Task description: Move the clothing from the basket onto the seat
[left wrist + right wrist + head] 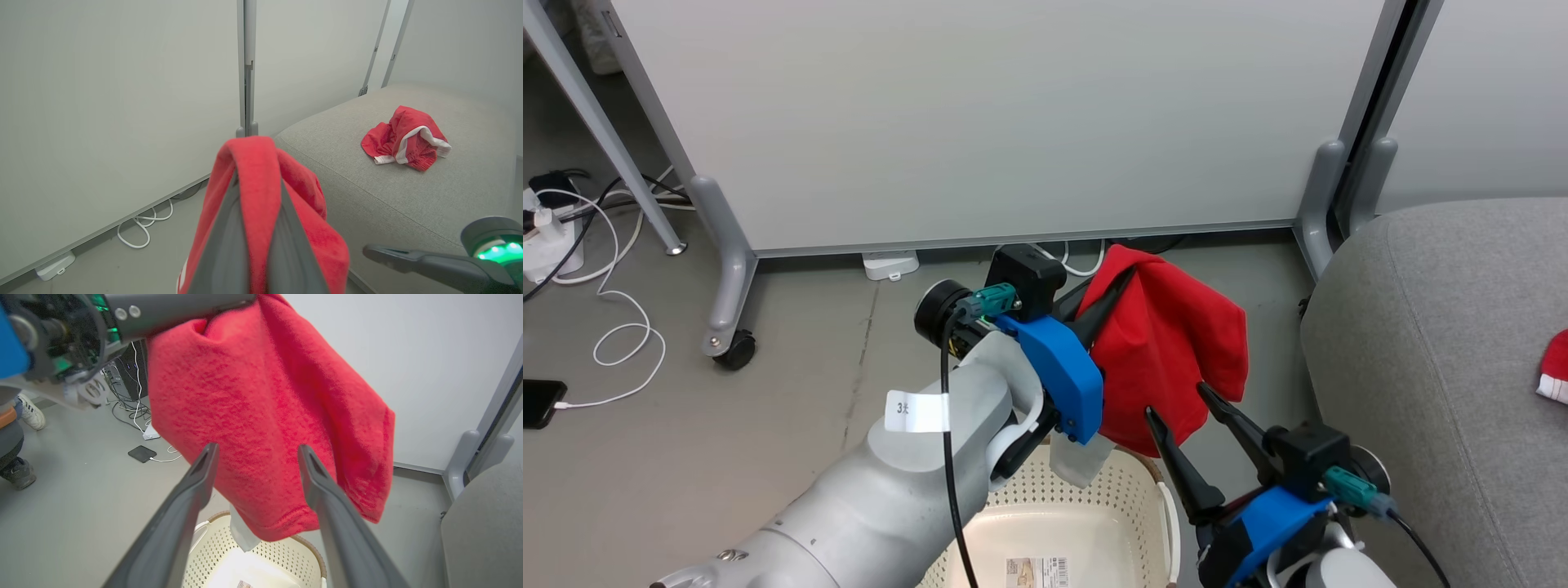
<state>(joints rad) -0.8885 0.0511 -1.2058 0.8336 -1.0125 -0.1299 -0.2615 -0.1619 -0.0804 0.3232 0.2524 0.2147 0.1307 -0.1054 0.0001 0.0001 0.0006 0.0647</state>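
White cable [621, 335] and a dark phone [541, 402] lie on the floor at far left, well clear of the work. A pale partition panel [1013, 122] stands behind.

Left of centre, the left pincer [1123, 282] is raised above the basket [1094, 506], its fingers closed on a fold at the top of a red garment [1168, 343]. In the left wrist view the red cloth runs between the two fingers and drapes over their tips. Gripped at its upper edge, the garment hangs free and clears the basket rim, apart from a pale strip dangling just above it. The basket interior shows a label on its floor and no other clothing in the visible part.

Right of centre, the right pincer [1176, 400] points up at the garment's lower hem with its fingers apart, grasping nothing. Judged purpose: to stand ready to support the hanging cloth.

At the right, the grey seat [1437, 343] lies beside the basket. A second garment [404, 143], red with white trim, rests crumpled on it.

Assessment: transfer partly complete. The next step calls for closing the right pincer on the hem.
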